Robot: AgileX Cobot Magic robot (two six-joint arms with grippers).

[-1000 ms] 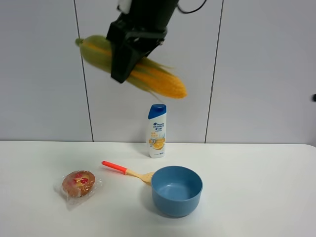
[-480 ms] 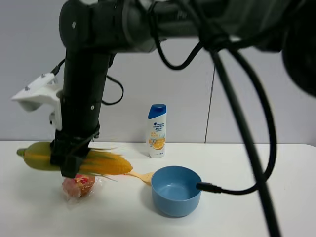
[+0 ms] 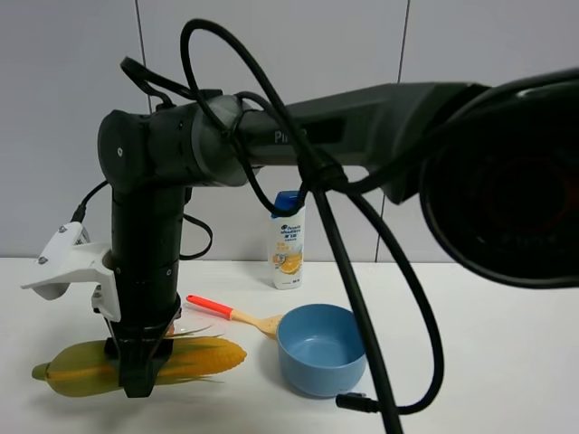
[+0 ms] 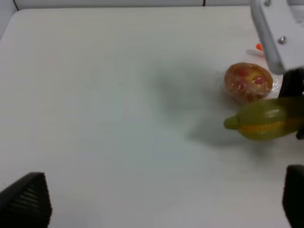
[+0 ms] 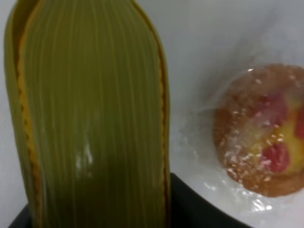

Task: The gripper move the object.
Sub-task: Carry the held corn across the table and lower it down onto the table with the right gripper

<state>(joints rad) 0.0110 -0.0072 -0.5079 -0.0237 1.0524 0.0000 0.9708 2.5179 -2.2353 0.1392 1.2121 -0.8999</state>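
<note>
The corn cob [image 3: 194,357], yellow with green husk, lies level at the table's front left, held around its middle by my right gripper [image 3: 136,366], which reaches down across the middle on its thick black arm. I cannot tell whether the cob touches the table. The right wrist view shows the husk [image 5: 95,118] close up, with a black finger [image 5: 199,209] beside it. In the left wrist view the cob's green end [image 4: 266,124] shows far off. My left gripper [image 4: 159,209] is open and empty over bare table, and does not show in the exterior view.
A plastic-wrapped muffin [image 4: 248,81] sits just behind the cob, also in the right wrist view [image 5: 261,137]. A red-handled spatula [image 3: 210,307] lies beside the blue bowl [image 3: 323,348]. A shampoo bottle [image 3: 289,240] stands at the back by the wall.
My right gripper has carried the corn from high up by the wall down and to the left, to table height in front of the muffin. The muffin is now hidden behind the arm.
</note>
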